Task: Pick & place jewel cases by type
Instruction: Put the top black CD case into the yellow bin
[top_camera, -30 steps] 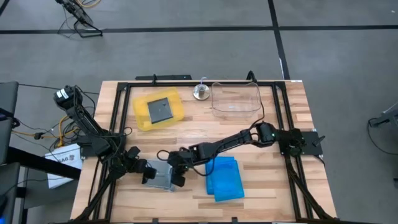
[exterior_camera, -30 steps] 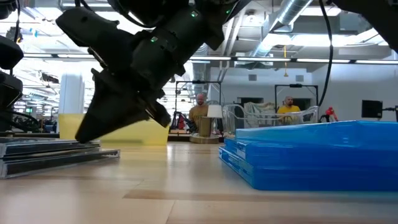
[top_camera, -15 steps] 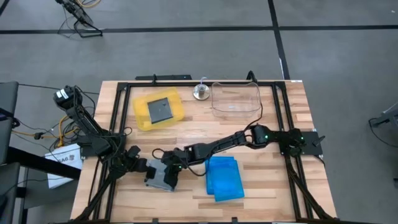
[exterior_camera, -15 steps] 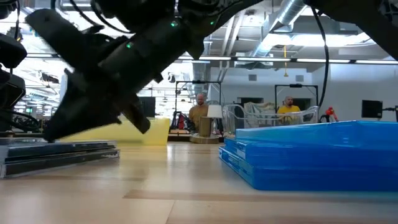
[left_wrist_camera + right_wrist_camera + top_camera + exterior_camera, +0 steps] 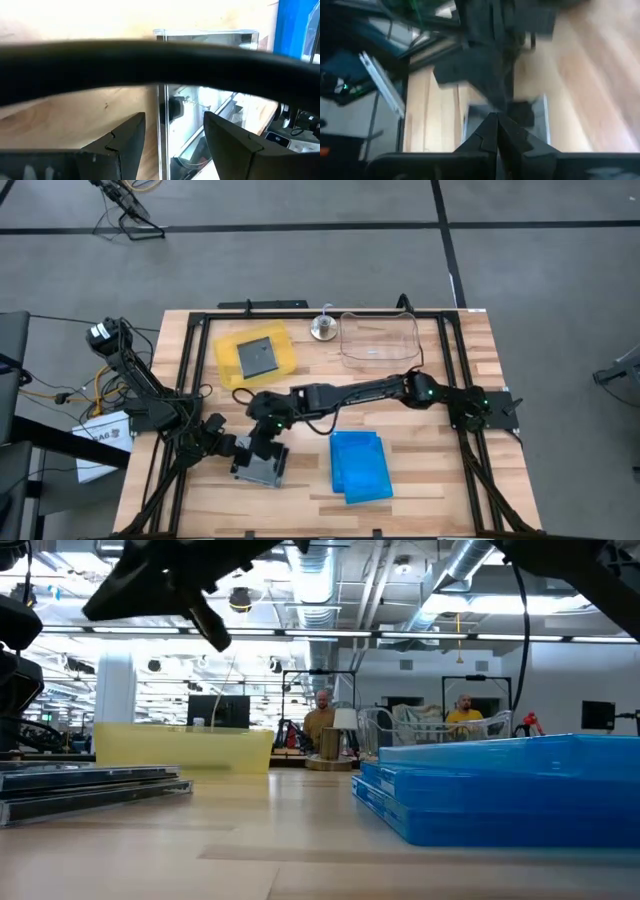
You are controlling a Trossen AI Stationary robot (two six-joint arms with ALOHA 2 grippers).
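The wooden table (image 5: 440,480) is carrying one yellow tray (image 5: 228,370) and one clear tub (image 5: 379,340). Near the front edge, one stack of blue jewel cases (image 5: 359,466) is lying; how many are in it I cannot tell. One clear-grey case (image 5: 259,354) is lying in the tray, and more (image 5: 262,470) are stacked at the front left. The left gripper (image 5: 233,452) is standing partly open at this stack's edge. The right gripper (image 5: 262,428) is hovering above it, fingers pressed together, empty.
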